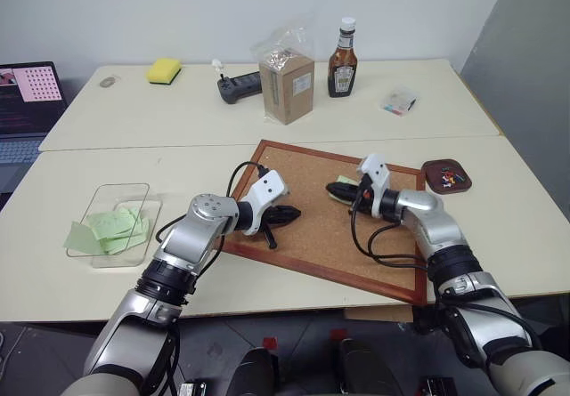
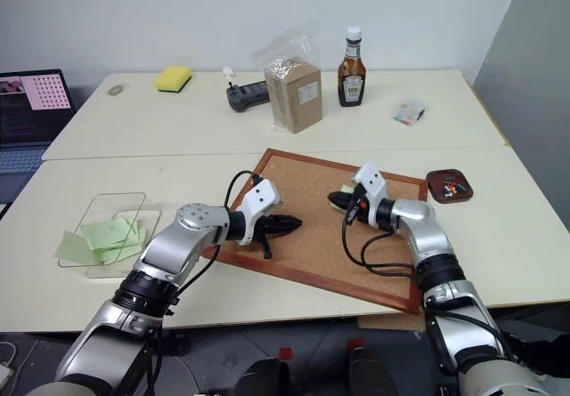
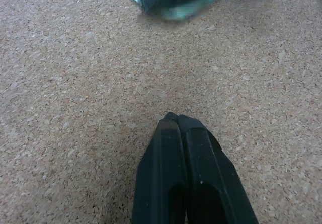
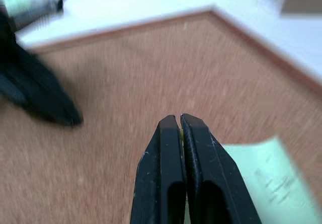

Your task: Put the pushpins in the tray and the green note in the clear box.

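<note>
**Thin note under shut right jaws**

On the corkboard (image 1: 329,214), the green note (image 4: 264,176) lies flat beneath the right gripper (image 4: 180,118), whose jaws are pressed together with a yellowish sliver between the tips — likely a pin, though I cannot tell. Paper this light and limp probably needs pinching at an edge. Left gripper (image 3: 177,117) is closed, empty. Tray (image 1: 446,177) holds pushpins (image 1: 450,178); clear box (image 1: 125,196) sits far left.
</note>
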You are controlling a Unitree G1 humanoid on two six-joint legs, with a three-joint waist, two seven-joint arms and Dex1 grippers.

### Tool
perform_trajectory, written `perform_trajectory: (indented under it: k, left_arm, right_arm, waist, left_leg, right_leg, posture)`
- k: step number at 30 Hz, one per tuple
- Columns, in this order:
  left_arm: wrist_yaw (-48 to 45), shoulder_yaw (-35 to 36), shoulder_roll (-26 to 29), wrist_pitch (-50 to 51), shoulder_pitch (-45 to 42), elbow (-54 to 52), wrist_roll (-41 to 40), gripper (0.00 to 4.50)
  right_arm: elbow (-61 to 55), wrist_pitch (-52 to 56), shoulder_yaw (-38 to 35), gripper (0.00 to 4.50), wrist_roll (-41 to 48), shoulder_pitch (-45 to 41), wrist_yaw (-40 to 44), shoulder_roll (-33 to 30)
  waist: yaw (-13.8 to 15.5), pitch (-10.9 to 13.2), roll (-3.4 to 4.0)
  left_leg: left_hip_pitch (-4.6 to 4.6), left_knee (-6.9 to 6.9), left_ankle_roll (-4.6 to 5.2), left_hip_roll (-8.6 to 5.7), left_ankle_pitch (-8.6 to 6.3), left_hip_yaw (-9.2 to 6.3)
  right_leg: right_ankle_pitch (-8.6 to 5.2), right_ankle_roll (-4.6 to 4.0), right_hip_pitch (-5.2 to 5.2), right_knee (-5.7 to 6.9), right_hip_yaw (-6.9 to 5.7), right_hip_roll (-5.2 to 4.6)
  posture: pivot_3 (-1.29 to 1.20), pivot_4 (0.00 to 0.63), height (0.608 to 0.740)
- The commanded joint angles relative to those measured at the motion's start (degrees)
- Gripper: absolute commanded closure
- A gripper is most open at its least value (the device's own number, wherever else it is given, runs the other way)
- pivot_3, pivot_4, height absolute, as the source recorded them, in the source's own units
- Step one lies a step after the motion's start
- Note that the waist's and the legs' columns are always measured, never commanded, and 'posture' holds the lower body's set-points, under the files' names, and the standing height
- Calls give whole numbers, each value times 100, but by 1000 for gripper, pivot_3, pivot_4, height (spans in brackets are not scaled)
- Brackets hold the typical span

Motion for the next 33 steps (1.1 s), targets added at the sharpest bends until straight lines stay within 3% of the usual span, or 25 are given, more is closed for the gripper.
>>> perform_trajectory:
  k: [1,8,11,14,20,29,33]
  left_arm:
    - [84,-108,50,190,111,305,237,4500]
    - [194,256,-104,-52,131,120,-44,4500]
    - [290,840,-356,303,110,-321,-659,4028]
    - [535,1332,-598,691,60,-626,-1132,3370]
    - [558,2037,-694,1628,-44,-861,-2080,2343]
    - [404,2470,-516,2823,-206,-914,-3184,495]
    - [302,2406,-488,3136,-279,-959,-3488,12]
  right_arm:
    - [-716,423,-275,4466,336,-137,-20,-89]
    - [-1203,572,-253,4466,314,-67,-106,-149]
    - [-1353,740,-355,4500,367,-55,-395,-62]
    - [-1670,877,-382,4500,494,57,-514,13]
    - [-2268,236,94,4500,194,486,115,-358]
    - [-2024,-2663,788,4500,-685,602,1099,-1134]
    - [-1685,-4177,1110,4500,-982,546,1477,-1426]
  waist:
    - [1,0,0]
    - [5,0,0]
    - [8,5,-2]
    - [16,6,-3]
    - [46,6,-3]
    - [44,12,-8]
    - [47,13,-11]
  left_leg:
    - [0,0,0,1,0,-1]
    - [-1,0,0,-1,0,-2]
    - [-5,0,0,0,0,-1]
    - [-85,22,-2,2,1,-18]
    - [-143,28,-6,-4,3,-32]
    - [-148,30,-17,-6,10,-27]
    - [-148,32,-27,-4,16,-22]
  right_leg:
    - [0,0,0,0,0,0]
    - [0,1,0,-1,-2,-2]
    - [0,1,-4,-1,-1,-5]
    - [2,-1,-76,12,-13,-3]
    - [3,-2,-112,1,-27,-11]
    - [2,-1,-121,4,-28,-8]
    - [2,-1,-118,7,-36,-6]
  posture:
    - [0,150,740]
    - [0,150,740]
    - [0,150,740]
    - [0,150,740]
    - [0,150,740]
    - [0,150,740]
    - [0,150,740]
